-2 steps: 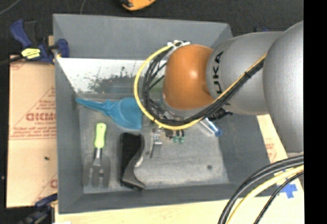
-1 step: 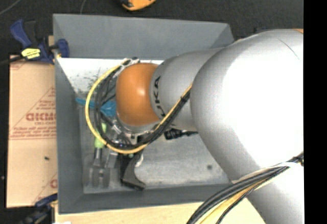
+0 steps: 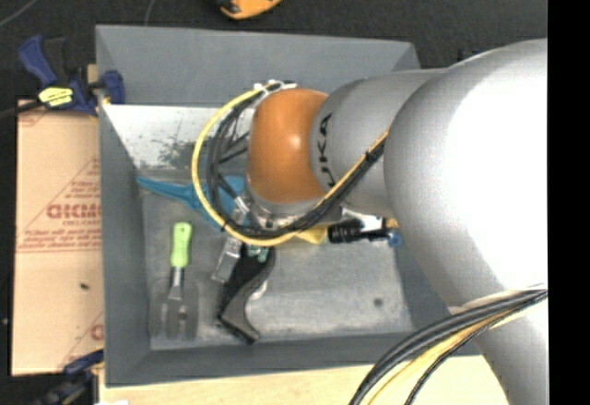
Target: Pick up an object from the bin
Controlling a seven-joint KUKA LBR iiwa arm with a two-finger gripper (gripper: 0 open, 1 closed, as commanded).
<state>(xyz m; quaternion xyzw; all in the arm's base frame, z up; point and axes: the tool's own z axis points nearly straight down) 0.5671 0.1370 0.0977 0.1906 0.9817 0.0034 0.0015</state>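
My gripper (image 3: 241, 295) hangs low over the front middle of the bin, its dark lower end close to the floor. Just to its left lies a tool with a lime-green handle (image 3: 181, 244) and a grey metal forked end (image 3: 175, 309), set lengthways toward the front wall and apart from the gripper. Behind it, a blue flat object (image 3: 171, 187) lies slanted near the back left and runs under the arm, so its right part is hidden.
The arm with its orange cover and looped cables spans the bin's middle and right, hiding what lies beneath. A bare stretch of grey floor shows right of the gripper, toward the front right corner.
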